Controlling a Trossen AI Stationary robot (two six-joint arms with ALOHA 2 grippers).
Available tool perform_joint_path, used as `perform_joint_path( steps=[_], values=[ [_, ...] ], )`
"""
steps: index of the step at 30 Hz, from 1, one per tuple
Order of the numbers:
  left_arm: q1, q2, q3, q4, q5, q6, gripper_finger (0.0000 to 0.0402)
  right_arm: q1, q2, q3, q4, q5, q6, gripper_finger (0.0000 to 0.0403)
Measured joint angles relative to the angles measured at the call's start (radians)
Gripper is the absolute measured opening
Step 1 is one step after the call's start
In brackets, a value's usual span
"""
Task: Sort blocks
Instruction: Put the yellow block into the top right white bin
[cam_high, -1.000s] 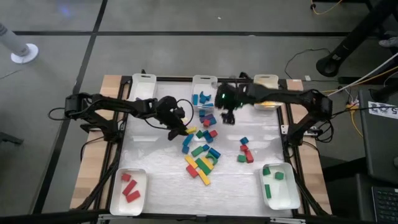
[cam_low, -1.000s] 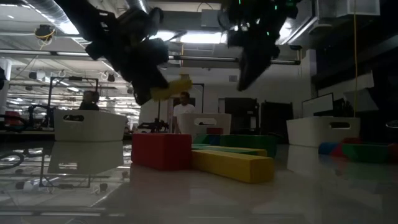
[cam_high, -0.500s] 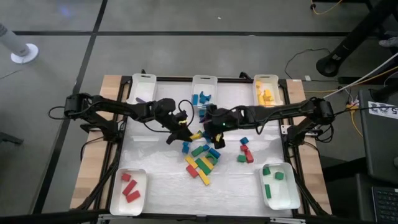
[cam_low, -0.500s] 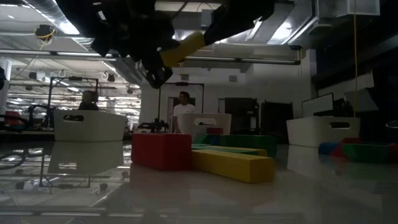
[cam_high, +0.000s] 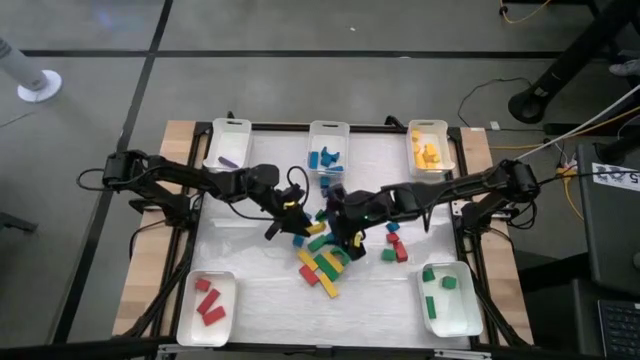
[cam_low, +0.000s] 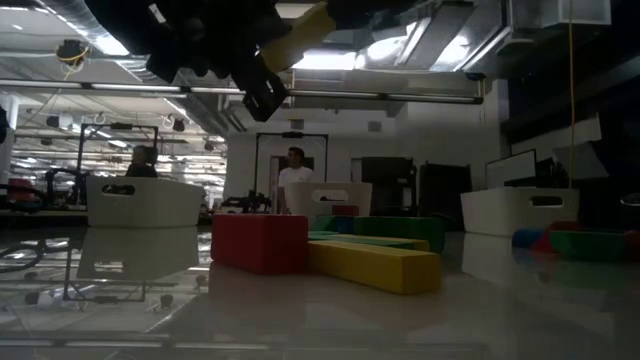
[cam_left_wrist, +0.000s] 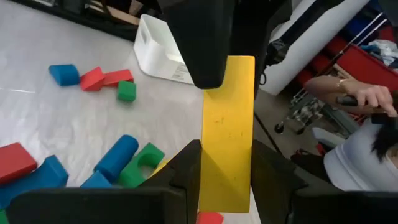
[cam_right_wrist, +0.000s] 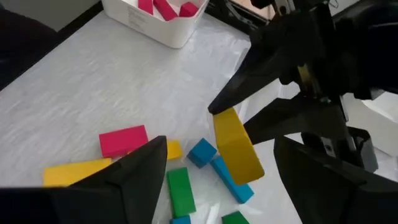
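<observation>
Left gripper (cam_high: 288, 213) left of frame centre, clenched on a long yellow plastic bar block (cam_left_wrist: 227, 134) lifted above the white table (cam_high: 250, 290), right gripper (cam_high: 340, 235) at centre, fingers spread wide and empty, over the heap of mixed coloured blocks (cam_high: 325, 262)

Desk (cam_high: 250, 290): 5 white trays; mixed blocks (cam_high: 324, 266) at centre; left gripper (cam_high: 287, 212) and right gripper (cam_high: 343, 232) above them.

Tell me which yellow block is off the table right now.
The long yellow bar clamped in the left gripper, held in the air above the pile. The other loose yellow blocks lie flat on the table.
</observation>
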Motion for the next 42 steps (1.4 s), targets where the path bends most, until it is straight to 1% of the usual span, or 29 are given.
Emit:
perform_joint_path(
  steps=[3,6,17,21,25,29,32,34,38,42],
  values=[
    [-0.001,0.000,0.000,0.005,0.000,-0.001,0.0098,0.003,0.000,0.000,0.011,0.002,0.000,0.0286],
    [0.000,0.000,0.000,0.036,0.000,-0.008,0.0098,0.000,0.000,0.000,0.022,0.002,0.000,0.0261],
    [0.000,0.000,0.000,0.048,0.000,-0.005,0.0098,-0.001,0.000,0.000,0.047,0.003,-0.002,0.0116],
    [-0.001,0.000,0.000,0.051,0.015,-0.026,0.0098,0.001,0.000,0.000,0.044,0.004,-0.028,0.0073],
    [-0.001,0.000,0.000,0.049,0.014,-0.027,0.0098,0.000,0.001,0.000,0.041,0.004,-0.038,0.0067],
    [-0.007,0.000,0.000,0.050,0.002,-0.028,0.0105,0.000,0.001,0.000,0.041,0.004,-0.027,0.0079],
    [-0.012,0.000,0.000,0.042,-0.012,-0.078,0.0128,-0.001,0.001,0.000,0.038,0.004,-0.016,0.0079],
    [-0.014,0.000,0.000,0.027,-0.041,-0.098,0.0148,-0.001,0.001,0.000,0.036,0.006,-0.013,0.0072],
    [-0.013,0.000,0.000,0.004,-0.069,-0.109,0.0182,-0.001,0.001,0.000,0.019,0.006,-0.014,0.0062],
    [-0.012,0.000,0.000,-0.011,-0.072,-0.096,0.0202,-0.001,0.001,0.000,-0.028,0.025,-0.007,0.0068]
  ],
)
